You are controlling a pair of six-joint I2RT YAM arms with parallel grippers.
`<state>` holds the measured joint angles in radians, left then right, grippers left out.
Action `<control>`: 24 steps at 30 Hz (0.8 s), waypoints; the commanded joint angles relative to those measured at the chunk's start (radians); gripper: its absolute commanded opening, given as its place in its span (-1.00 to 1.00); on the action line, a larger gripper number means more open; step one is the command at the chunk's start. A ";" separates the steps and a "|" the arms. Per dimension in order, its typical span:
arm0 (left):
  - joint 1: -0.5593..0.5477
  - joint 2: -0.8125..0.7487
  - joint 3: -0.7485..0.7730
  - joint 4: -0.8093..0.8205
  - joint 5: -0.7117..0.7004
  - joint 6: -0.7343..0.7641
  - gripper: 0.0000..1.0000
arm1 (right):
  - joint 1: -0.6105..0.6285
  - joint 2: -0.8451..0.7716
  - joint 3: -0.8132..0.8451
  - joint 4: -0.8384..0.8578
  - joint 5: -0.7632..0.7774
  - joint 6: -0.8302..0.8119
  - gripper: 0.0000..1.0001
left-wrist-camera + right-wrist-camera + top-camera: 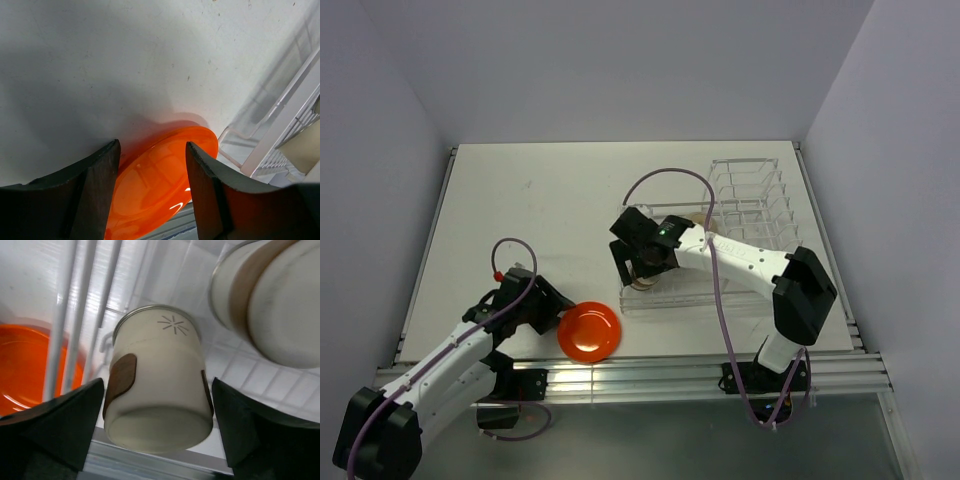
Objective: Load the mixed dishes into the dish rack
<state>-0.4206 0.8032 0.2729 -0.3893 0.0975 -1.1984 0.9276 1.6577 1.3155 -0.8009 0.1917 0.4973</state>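
Left gripper (152, 146) is hovering low over the bench (540, 200), fingers partly open, with the orange plate (589, 332) showing between them. The plate is lying at the bench's near edge, left of the dish rack (750, 210). Right gripper (158, 384) is reaching into the rack's basket part, spread around a cream cup (157, 390) with brown patches. Slim gaps are showing on each side. A second cup (265, 295) is sitting near it in the basket.
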 commanded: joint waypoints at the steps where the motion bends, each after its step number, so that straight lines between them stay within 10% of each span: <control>1: -0.007 0.019 -0.032 -0.028 -0.012 0.013 0.23 | -0.010 -0.026 0.063 0.029 0.000 -0.006 0.99; 24: -0.035 0.021 -0.087 0.009 0.005 0.037 -0.24 | -0.009 -0.328 0.031 -0.003 0.017 0.004 0.99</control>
<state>-0.4435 0.8089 0.2249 -0.3183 0.1165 -1.1942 0.9138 1.3949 1.3632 -0.8150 0.1833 0.4965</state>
